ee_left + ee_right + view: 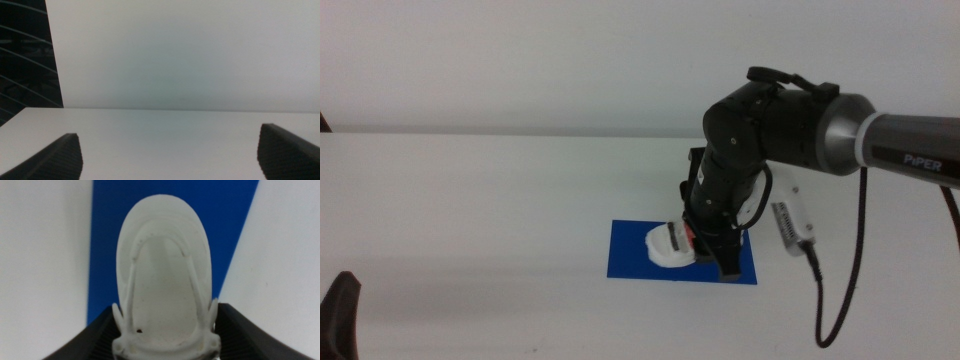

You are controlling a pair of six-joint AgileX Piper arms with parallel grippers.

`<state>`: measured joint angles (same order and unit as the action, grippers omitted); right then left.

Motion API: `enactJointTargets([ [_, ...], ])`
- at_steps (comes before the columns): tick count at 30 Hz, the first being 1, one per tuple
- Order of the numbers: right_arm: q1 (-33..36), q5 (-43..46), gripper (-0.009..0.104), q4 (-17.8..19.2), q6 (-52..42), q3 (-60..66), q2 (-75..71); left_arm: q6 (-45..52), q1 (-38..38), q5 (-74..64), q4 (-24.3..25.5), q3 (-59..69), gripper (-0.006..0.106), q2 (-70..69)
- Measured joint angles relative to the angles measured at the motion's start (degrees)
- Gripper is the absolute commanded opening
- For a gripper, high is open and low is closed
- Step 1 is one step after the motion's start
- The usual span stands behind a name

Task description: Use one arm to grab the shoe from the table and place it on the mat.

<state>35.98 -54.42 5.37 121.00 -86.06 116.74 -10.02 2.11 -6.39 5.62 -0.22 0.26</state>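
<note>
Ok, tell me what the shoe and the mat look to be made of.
The shoe: looks like matte white foam or rubber, with a smooth moulded footbed, raised ridges and no shine. The right gripper has its jaws against both sides. The mat: a thin, flat, uniform royal-blue sheet without gloss, perhaps felt, foam or paper; the weave cannot be told.

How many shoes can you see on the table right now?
1. The shoe is over the mat, between the jaws of the right gripper. The arm covers part of the mat, so something small behind it could be hidden.
</note>
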Motion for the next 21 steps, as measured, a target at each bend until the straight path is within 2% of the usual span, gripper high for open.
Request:
enactJointTargets([
  [4, -1.0, 0.5, -0.002, -2.7, 0.0, 0.0, 1.3, 0.0, 0.0, 0.0, 0.0, 0.0, 0.094, 0.0],
  [21, -2.2, 1.5, -0.002, -2.9, 0.0, 0.0, 1.4, 0.0, 0.0, 0.0, 0.0, 0.0, 0.094, 0.0],
])
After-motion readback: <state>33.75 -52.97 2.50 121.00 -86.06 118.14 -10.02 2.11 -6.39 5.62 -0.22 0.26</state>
